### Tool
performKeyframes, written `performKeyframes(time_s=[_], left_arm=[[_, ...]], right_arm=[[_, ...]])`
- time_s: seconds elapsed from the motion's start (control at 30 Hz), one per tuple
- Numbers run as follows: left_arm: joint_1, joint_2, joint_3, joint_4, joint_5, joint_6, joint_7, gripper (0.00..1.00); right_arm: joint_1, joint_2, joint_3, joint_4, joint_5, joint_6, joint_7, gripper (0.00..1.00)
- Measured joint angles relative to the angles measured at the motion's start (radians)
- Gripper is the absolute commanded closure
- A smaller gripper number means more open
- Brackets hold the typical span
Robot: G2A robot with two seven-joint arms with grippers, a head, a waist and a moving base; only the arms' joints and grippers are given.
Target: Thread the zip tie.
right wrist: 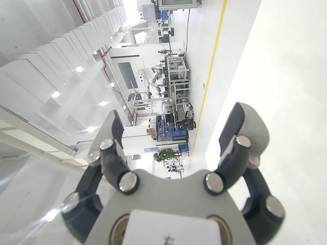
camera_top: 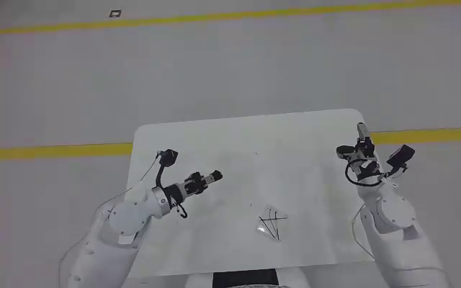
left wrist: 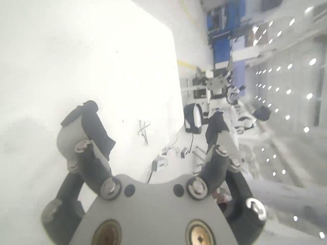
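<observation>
The zip ties (camera_top: 272, 222) lie in a small loose heap on the white bench (camera_top: 288, 140), near its front edge and between the two arms. They are thin and dark, and they cross one another. A small clear scrap (camera_top: 263, 229) touches the heap, but I cannot tell what it is.

Both arms are held above the bench at its two sides, well apart from the heap. I judge this to be a waiting position before the first grasp. The left gripper (camera_top: 215, 176) points across the bench toward the ties. Its fingers (left wrist: 88, 118) are spread wide with nothing between them. The right gripper (camera_top: 362, 133) stands near the far right corner and points away toward the room. Its fingers (right wrist: 116, 128) are also spread and hold nothing.

What hinders, in my judgement, is the crossing itself, because lifting one tie may drag the others along. On the floor beyond the bench runs a yellow line (camera_top: 216, 16).
</observation>
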State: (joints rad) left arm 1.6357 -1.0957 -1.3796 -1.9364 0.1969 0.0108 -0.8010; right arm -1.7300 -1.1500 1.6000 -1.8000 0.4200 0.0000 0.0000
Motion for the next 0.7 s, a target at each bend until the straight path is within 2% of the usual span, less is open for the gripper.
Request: performKeyframes(time_s=[0.7], left_arm=[[-0.001, 0.0, 0.001, 0.0, 0.001, 0.001, -0.001, 0.0]], right_arm=[[0.0, 0.0, 0.0, 0.0, 0.0, 0.0, 0.0, 0.0]])
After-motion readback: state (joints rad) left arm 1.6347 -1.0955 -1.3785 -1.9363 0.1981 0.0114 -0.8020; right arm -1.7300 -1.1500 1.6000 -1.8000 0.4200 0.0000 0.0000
